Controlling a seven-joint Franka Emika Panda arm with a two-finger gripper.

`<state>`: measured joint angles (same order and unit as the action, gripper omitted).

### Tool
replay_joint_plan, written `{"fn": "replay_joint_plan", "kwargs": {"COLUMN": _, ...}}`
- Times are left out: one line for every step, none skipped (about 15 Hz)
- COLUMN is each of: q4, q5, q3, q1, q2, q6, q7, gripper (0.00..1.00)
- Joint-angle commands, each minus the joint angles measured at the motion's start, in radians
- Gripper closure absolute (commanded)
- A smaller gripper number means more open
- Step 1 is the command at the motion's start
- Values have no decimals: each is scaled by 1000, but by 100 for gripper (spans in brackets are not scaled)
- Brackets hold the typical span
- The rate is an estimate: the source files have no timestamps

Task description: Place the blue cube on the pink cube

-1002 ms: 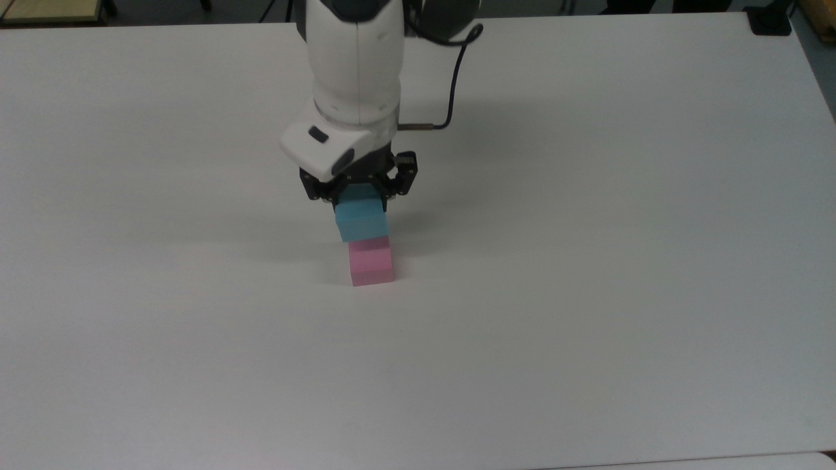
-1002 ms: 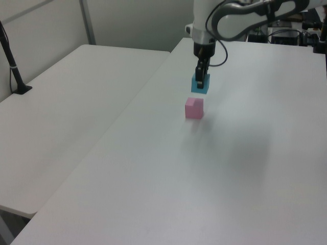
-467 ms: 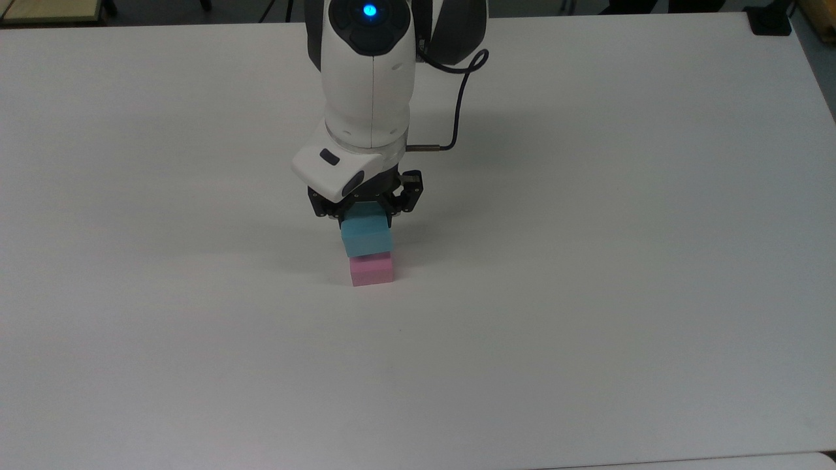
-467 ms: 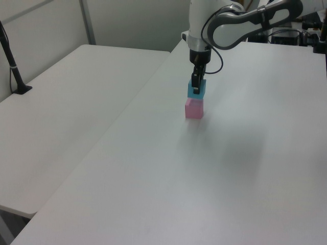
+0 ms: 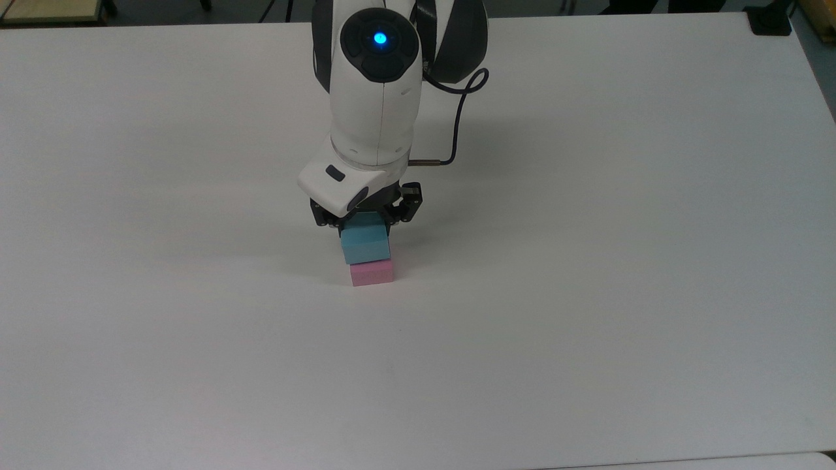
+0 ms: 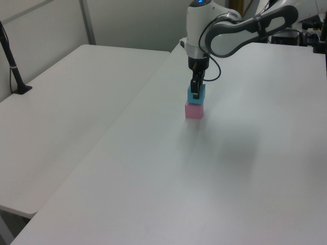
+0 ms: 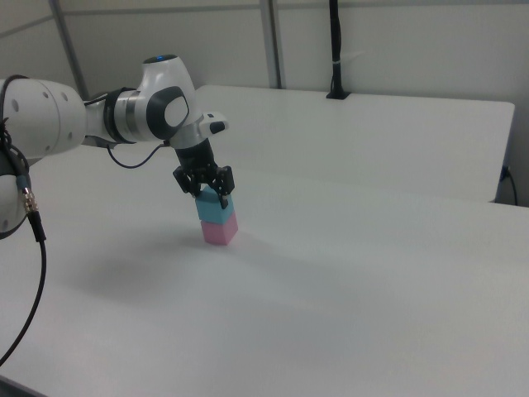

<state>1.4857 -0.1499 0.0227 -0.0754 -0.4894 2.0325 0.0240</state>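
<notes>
Pincer [image 5: 366, 225] is clamped on the blue cube [image 5: 366, 245], fingers on either side of its upper part, pointing straight down from the arm's white wrist [image 5: 373, 104].

Biggest thing going is the white counter [image 5: 588, 261], with a second white table [image 6: 61, 102] butted up against it on the left view's left. The arm reaches in over the counter's far edge in the top view, with a blue light glowing on its dark round cap [image 5: 379, 40] and a black cable [image 5: 460, 104] looping off its side.

Blue cube sits right on top of the pink cube [image 5: 372, 273], touching as far as I can tell in the left view [image 6: 196, 95] and the right view [image 7: 215, 208]. It looks a bit offset, leaning toward the top view's left rather than perfectly flush. Pink cube rests flat on the counter, well away from every edge, roughly midway along its width and a little nearer the near edge than the far one.
</notes>
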Motion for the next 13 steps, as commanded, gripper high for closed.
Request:
{"fn": "replay_joint_plan", "kwargs": {"q4": -15, "q5": -72, "q3": -14, "q1": -18, "q2": -11, "q6": 6, "q7": 27, "gripper": 0}}
{"fn": "replay_joint_plan", "kwargs": {"q4": -13, "q5": -85, "q3": -14, "q1": -20, "q2": -11, "q6": 6, "q7": 28, "gripper": 0}}
{"fn": "replay_joint_plan", "kwargs": {"q4": -13, "q5": -83, "q3": -14, "q1": -18, "q2": -11, "q6": 6, "q7": 28, "gripper": 0}}
{"fn": "replay_joint_plan", "kwargs": {"q4": -13, "q5": -83, "q3": -14, "q1": -20, "q2": -11, "q6": 6, "q7": 30, "gripper": 0}}
{"fn": "replay_joint_plan", "kwargs": {"q4": -13, "q5": -82, "q3": -14, "q1": -18, "q2": -9, "q6": 6, "q7": 34, "gripper": 0}}
{"fn": "replay_joint_plan", "kwargs": {"q4": -13, "q5": -79, "q3": -14, "q1": -18, "q2": -8, "q6": 5, "q7": 53, "gripper": 0}}
{"fn": "replay_joint_plan", "kwargs": {"q4": -16, "q5": -71, "q3": -12, "q1": -17, "q2": 0, "q6": 5, "q7": 103, "gripper": 0}}
{"fn": "replay_joint_plan", "kwargs": {"q4": -19, "q5": -68, "q3": -12, "q1": -12, "q2": 9, "q6": -1, "q7": 138, "gripper": 0}}
{"fn": "replay_joint_plan", "kwargs": {"q4": -19, "q5": -60, "q3": -12, "q1": -11, "q2": 29, "q6": -5, "q7": 163, "gripper": 0}}
{"fn": "replay_joint_plan", "kwargs": {"q4": -19, "q5": -38, "q3": -14, "q1": -9, "q2": 47, "q6": -9, "q7": 177, "gripper": 0}}
{"fn": "replay_joint_plan", "kwargs": {"q4": -16, "q5": -4, "q3": -14, "q1": -9, "q2": 72, "q6": -14, "q7": 177, "gripper": 0}}
{"fn": "replay_joint_plan", "kwargs": {"q4": -15, "q5": 25, "q3": -14, "q1": -7, "q2": 98, "q6": -41, "q7": 174, "gripper": 0}}
{"fn": "replay_joint_plan", "kwargs": {"q4": -15, "q5": 44, "q3": -12, "q1": -1, "q2": 116, "q6": -84, "q7": 169, "gripper": 0}}
